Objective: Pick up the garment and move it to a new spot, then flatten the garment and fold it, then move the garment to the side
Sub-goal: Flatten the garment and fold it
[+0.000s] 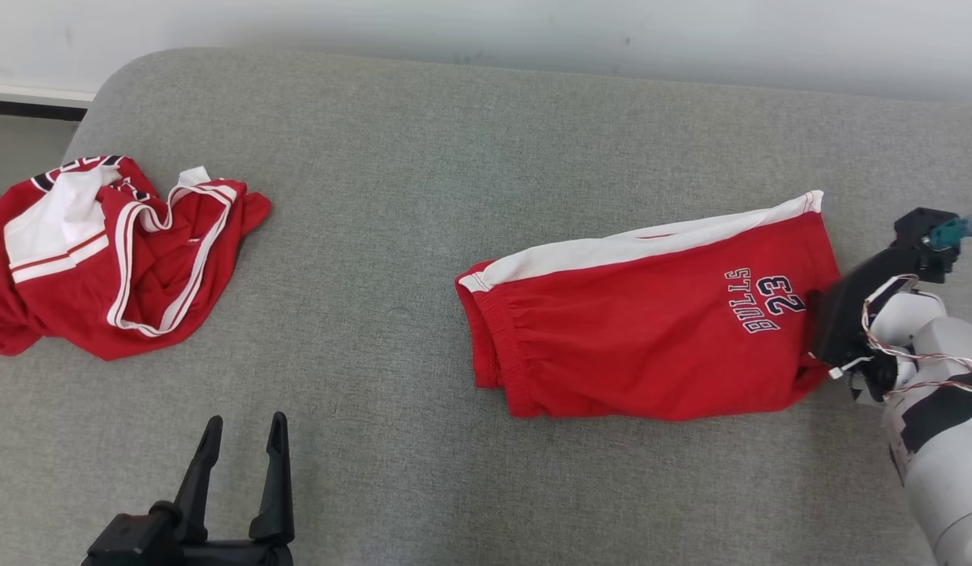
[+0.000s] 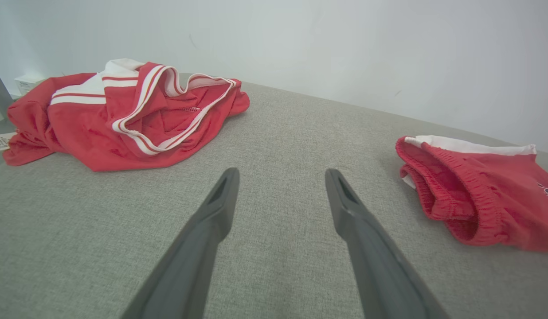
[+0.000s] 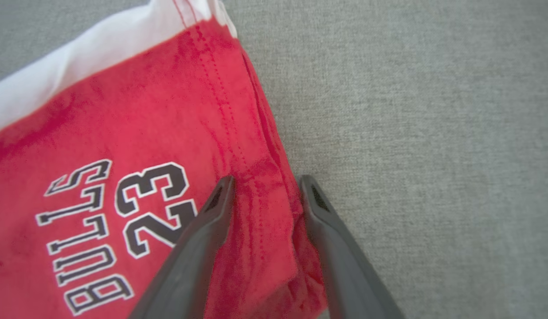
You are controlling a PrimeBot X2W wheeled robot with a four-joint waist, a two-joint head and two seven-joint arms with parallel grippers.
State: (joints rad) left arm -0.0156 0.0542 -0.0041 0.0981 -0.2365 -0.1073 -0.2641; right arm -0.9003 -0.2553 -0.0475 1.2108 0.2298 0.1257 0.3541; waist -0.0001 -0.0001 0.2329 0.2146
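Your right arm (image 1: 942, 440) reaches in low from the side. The right pincer (image 3: 267, 179) is released, and its fingers straddle the hem of the red shorts (image 1: 643, 338), just beside the "BULLS 23" print. Your left pincer (image 1: 246, 420) hovers spread wide, grasping nothing, well apart from both garments. You have two garments: the folded shorts at the right pincer, and one crumpled red-and-white jersey (image 1: 116, 251) ahead and left of the left pincer. They lie on a grey fabric worktop (image 1: 423, 157), with a white wall (image 1: 533, 31) behind.

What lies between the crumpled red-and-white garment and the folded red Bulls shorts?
Bare grey fabric surface, seen in the head view, runs from the crumpled red-and-white garment to the folded red shorts.
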